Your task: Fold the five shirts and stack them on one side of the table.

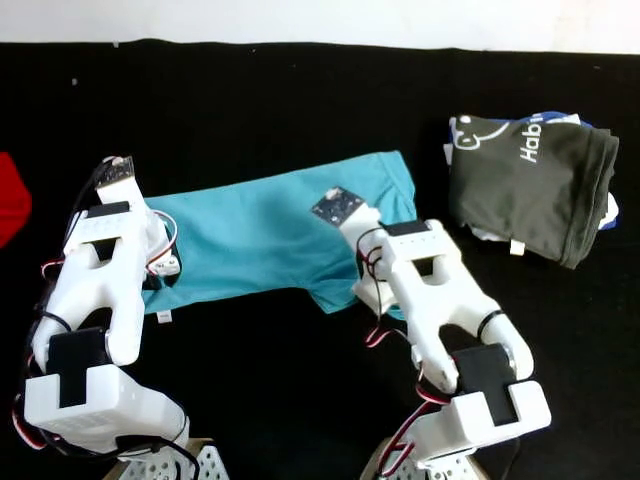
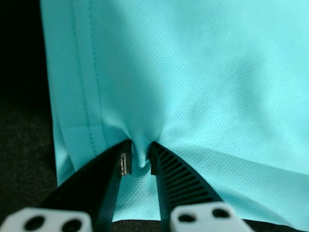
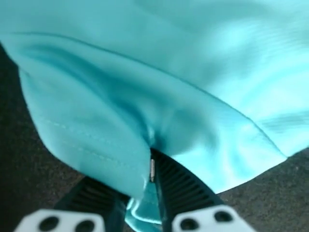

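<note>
A teal shirt [image 1: 262, 236] lies spread across the middle of the black table [image 1: 300, 110], partly folded lengthwise. My left gripper [image 2: 139, 163] is shut on the teal shirt [image 2: 193, 77], pinching a fold near its hemmed end; in the high view that arm [image 1: 105, 262] stands at the shirt's left end. My right gripper [image 3: 147, 170] is shut on the teal shirt [image 3: 159, 82], its fabric bunched over one finger; that arm [image 1: 420, 290] stands at the shirt's right end by the sleeve. A stack of folded shirts [image 1: 530, 185], dark grey on top, rests at the right.
A red cloth [image 1: 12, 198] pokes in at the table's left edge. White and blue fabric edges show under the grey shirt in the stack. The table's far edge meets a white wall [image 1: 320, 20].
</note>
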### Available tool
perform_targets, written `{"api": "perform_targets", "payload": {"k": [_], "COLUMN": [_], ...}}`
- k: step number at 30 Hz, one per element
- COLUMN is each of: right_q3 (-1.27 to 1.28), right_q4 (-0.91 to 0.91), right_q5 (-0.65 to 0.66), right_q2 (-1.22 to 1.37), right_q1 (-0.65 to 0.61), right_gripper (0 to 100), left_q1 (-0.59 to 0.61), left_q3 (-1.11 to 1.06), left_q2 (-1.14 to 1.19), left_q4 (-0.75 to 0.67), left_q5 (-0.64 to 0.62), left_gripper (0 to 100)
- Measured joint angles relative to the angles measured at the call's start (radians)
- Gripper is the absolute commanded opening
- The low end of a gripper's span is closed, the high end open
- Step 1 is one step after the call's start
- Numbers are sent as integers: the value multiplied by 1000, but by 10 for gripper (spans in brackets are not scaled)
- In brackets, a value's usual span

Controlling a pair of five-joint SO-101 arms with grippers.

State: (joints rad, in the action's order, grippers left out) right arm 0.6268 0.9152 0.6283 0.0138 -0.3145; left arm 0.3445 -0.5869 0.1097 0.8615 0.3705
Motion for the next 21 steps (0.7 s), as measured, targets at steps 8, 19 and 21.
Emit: {"api": "perform_targets", "payload": {"k": [8, 19, 21], "right_q3": [-169, -624, -729], "right_q4": [-2, 12, 34], "right_q5": [0, 0, -20], "right_q2": [-110, 311, 420], "right_q1": [60, 34, 34], "right_gripper": [5, 200, 200], "left_q1": [0, 0, 0], "left_q3": [0, 0, 0], "left_q2": [0, 0, 0], "left_q4": [0, 0, 0], "left_q5": [0, 0, 0], "left_gripper": [73, 73, 73]}}
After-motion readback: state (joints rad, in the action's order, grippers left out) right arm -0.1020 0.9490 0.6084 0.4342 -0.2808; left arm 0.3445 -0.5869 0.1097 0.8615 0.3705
